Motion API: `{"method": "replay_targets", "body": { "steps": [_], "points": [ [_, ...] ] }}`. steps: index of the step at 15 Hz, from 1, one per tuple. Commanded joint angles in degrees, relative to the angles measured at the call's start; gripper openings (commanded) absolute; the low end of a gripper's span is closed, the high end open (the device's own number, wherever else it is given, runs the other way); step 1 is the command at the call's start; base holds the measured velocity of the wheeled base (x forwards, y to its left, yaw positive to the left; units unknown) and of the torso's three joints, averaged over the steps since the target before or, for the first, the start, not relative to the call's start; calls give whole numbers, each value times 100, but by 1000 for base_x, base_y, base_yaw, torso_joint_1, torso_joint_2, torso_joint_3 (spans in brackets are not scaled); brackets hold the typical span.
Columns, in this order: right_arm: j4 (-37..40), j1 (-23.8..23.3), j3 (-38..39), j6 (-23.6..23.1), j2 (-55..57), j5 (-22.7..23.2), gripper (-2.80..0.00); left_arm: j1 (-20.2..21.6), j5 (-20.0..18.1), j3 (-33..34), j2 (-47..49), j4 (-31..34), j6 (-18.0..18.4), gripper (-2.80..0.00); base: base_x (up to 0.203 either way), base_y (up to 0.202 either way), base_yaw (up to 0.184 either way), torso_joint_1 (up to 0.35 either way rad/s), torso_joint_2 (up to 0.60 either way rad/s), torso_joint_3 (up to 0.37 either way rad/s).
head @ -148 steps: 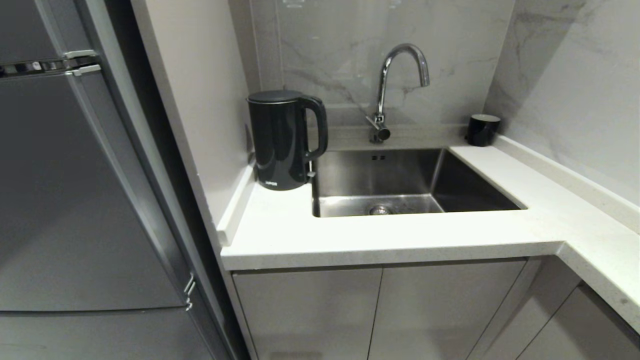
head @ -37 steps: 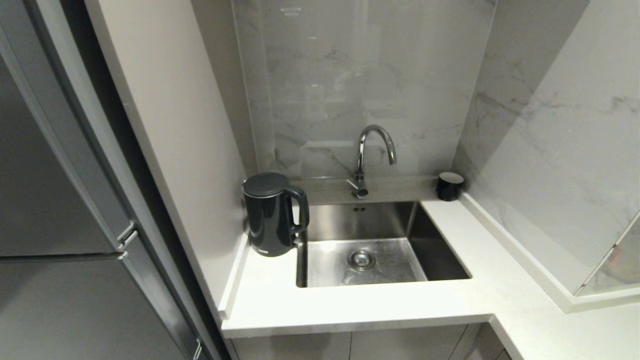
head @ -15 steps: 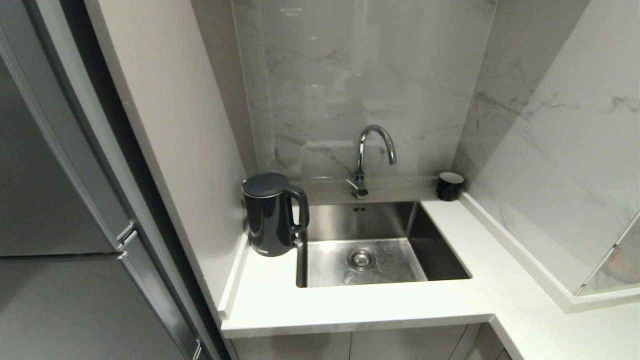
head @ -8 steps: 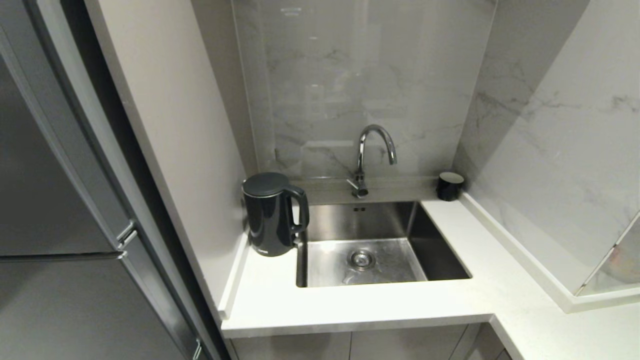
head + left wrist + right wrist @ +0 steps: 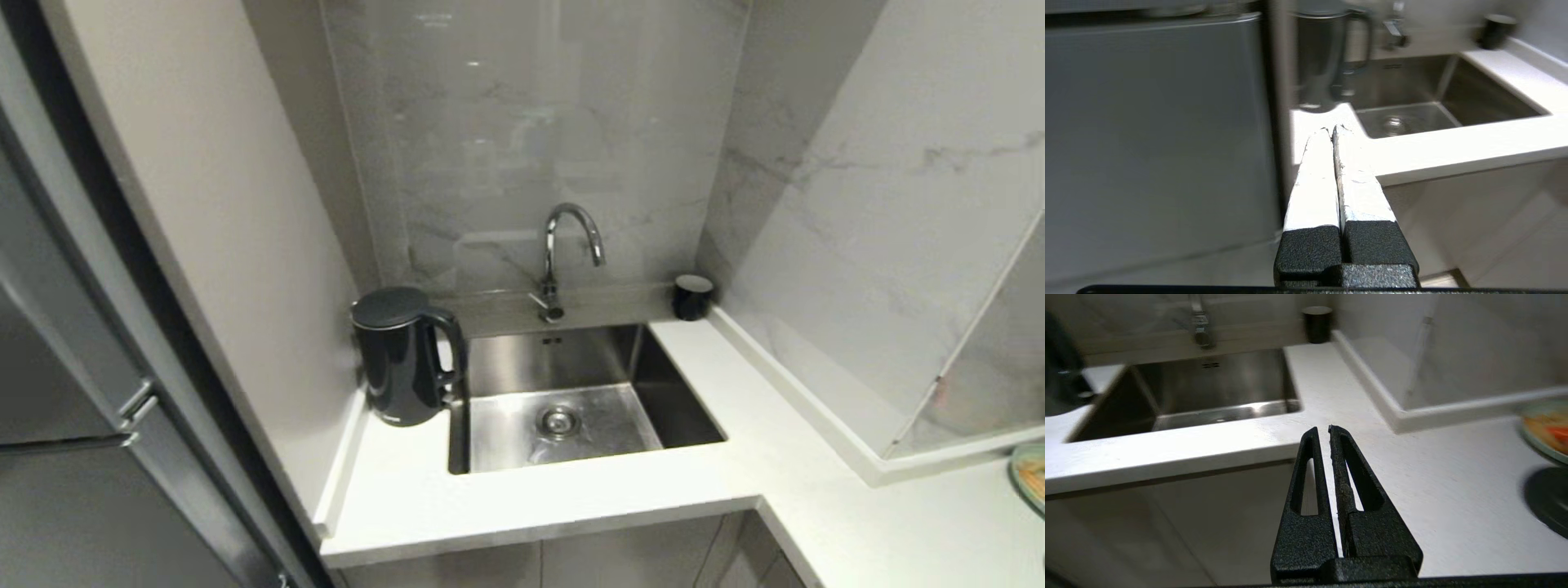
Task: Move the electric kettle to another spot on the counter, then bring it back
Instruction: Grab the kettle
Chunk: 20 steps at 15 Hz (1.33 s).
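The electric kettle (image 5: 404, 355) is glossy black and stands upright in the back left corner of the white counter (image 5: 506, 506), between the side wall and the sink, its handle toward the sink. Neither arm shows in the head view. In the left wrist view my left gripper (image 5: 1333, 128) is shut on nothing, in front of the counter's front edge and well short of the kettle (image 5: 1323, 61). My right gripper (image 5: 1323, 428) is also shut and empty, held before the counter (image 5: 1433, 477) near its inner corner.
A steel sink (image 5: 522, 363) with a chrome tap (image 5: 563, 245) sits right of the kettle. A small black cup (image 5: 692, 296) stands at the back. A grey fridge (image 5: 65, 408) fills the left. A plate (image 5: 1030, 478) and a black disc (image 5: 1549, 498) lie far right.
The whole head picture has slid left, so the camera has moved and more of the right-hand counter shows. The kettle stays in its corner.
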Motion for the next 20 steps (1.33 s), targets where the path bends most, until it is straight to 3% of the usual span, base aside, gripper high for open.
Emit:
{"method": "replay_targets", "body": {
  "steps": [1,8,12,15,20],
  "points": [
    [2,-7,0,-4,1,-1,-280,-5,0,6,-5,6,-2,-280,0,6,-177,2,11,7],
    [2,-7,0,-4,6,-1,-280,-13,-10,-18,64,-2,-2,-280,1,8,-175,-1,9,8],
    [2,-7,0,-4,0,-1,-280,-46,-77,-373,792,-194,-9,-280,1,6,-128,2,7,0],
    [2,-7,0,-4,9,-1,-280,-47,-86,-500,1903,-1074,-6,-280,0,0,0,0,0,0],
    [2,-7,0,-4,8,-1,-280,-44,-63,-844,4526,-2533,-31,-280,0,0,0,0,0,0]
  ]
}}
